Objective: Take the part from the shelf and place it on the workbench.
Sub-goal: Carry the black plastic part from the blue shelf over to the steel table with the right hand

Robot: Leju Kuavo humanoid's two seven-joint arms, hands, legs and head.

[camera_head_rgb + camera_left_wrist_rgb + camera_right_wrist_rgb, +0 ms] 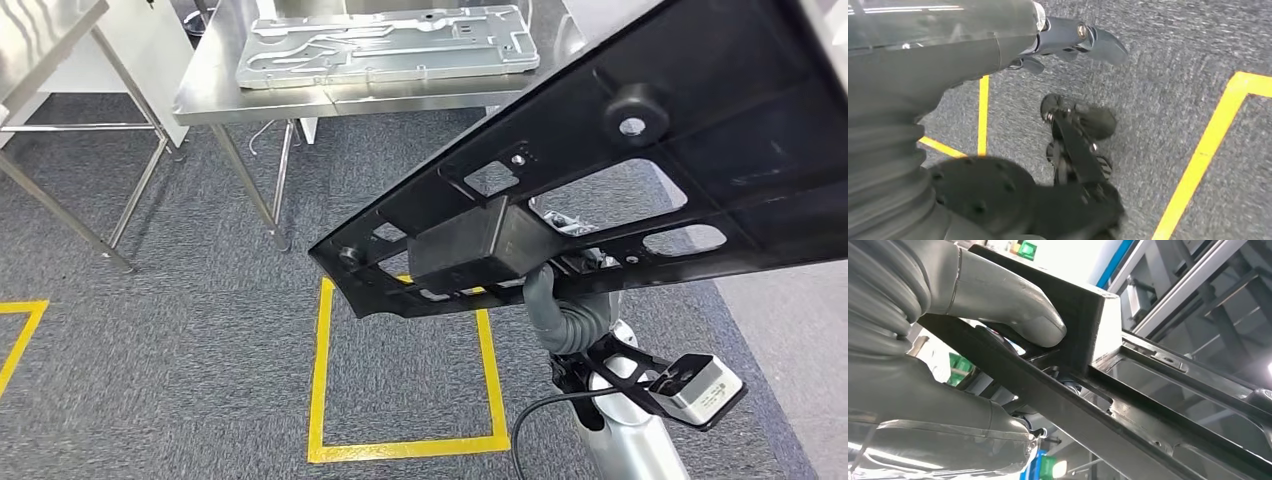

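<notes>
Grey carpet point(200, 360) marked with yellow tape lines point(325, 370) covers the floor, and a steel workbench point(215, 85) stands ahead with a silver metal plate point(385, 45) lying flat on it. A second steel table point(45, 40) stands to its left. The black part point(620, 190), a long flat frame with cut-outs and a boxy block on its underside, is held up in the air on a slant, well apart from the workbench. The right hand point(993, 305) grips it from beneath, the thumb pressed against the block and the fingers wrapped under the frame's rail; the silver arm rises from below. The left hand point(1073, 40) hangs over the carpet, fingers loosely apart, holding nothing.
</notes>
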